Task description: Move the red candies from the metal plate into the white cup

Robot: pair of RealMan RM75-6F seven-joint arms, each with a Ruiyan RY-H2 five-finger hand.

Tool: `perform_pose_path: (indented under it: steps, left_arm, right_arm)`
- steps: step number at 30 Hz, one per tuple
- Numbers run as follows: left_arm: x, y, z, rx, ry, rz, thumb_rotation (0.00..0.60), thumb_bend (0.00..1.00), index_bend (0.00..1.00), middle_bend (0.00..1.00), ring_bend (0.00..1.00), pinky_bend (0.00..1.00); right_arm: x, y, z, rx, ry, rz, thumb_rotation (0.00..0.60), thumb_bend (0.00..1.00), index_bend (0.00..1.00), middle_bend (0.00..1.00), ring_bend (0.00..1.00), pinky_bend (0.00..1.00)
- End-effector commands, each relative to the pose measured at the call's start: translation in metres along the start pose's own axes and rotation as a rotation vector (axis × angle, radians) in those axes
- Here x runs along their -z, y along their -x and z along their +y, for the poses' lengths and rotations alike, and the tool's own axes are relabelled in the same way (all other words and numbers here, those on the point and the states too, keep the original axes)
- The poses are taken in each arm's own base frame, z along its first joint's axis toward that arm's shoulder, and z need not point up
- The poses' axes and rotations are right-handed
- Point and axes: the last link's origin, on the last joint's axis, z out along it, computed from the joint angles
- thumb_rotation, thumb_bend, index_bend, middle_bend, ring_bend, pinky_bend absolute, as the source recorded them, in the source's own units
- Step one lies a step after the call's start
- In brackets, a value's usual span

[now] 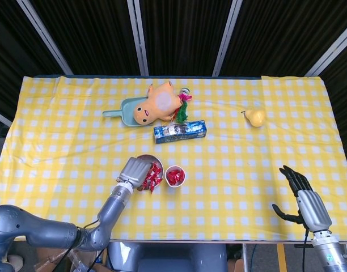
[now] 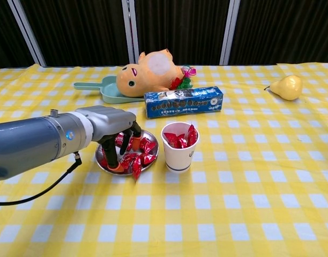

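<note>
Yellow-and-white checked cloth [image 1: 230,170] over whole table, dark curtains w/ pale posts behind.

Metal plate [image 2: 149,159] near front-centre, w/ red candies [image 2: 143,147] heaped in it; one candy [image 2: 136,169] hangs over plate's front rim onto the cloth. White cup [image 2: 180,151] just right of plate, upright, close to it but apart, already w/ red wrappers [image 2: 179,139] showing above the rim.

Left hand [image 2: 117,134] low over plate's left half, palm down, fingers curled downward among the candies, orange fingertips [image 2: 117,167] down at plate level. Cannot tell whether any candy is actually pinched (wrappers crowd the fingers in chest view, and hand's back covers them in head view). Grey forearm [image 2: 35,142] reaching in from left.

Right hand [image 1: 301,195] at near right edge of table, well apart from plate and cup, fingers spread, nothing in it (head view only).

Further back: blue box [image 2: 184,101] lying lengthwise behind cup; orange plush toy [image 2: 148,73] resting in a teal scoop [image 2: 94,86]; small red-green item [image 2: 183,78] tucked at toy's right side, too small to name. Yellow pear [image 2: 287,87] far right, well apart from the rest.
</note>
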Motion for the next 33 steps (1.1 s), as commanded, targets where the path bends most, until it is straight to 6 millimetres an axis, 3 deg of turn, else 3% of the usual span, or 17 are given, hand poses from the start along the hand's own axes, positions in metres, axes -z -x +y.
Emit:
perform_pose_path:
  steps: [1,14,23,33]
  left_arm:
    - [0.0,0.001,-0.001,0.002,-0.004,-0.003,0.6,0.25,0.44,0.53,0.86,0.92]
    - [-0.001,0.005,-0.004,0.005,-0.015,-0.005,0.6,0.26,0.44,0.53,0.86,0.92]
    - [-0.003,0.01,0.0,-0.005,-0.008,-0.004,0.6,0.4,0.55,0.66,0.87,0.92]
    - [0.0,0.005,-0.006,0.009,-0.023,0.017,0.6,0.41,0.57,0.69,0.87,0.93]
  right_arm:
    - [0.0,0.0,0.0,0.0,0.0,0.001,0.6,0.36,0.0,0.0,0.0,0.0]
    - [0.0,0.0,0.0,-0.001,0.001,0.0,0.6,0.36,0.0,0.0,0.0,0.0]
    - [0.0,0.0,0.0,-0.006,0.003,-0.001,0.6,0.36,0.0,0.0,0.0,0.0]
    - [0.001,0.0,0.0,-0.007,0.002,-0.001,0.6,0.36,0.0,0.0,0.0,0.0]
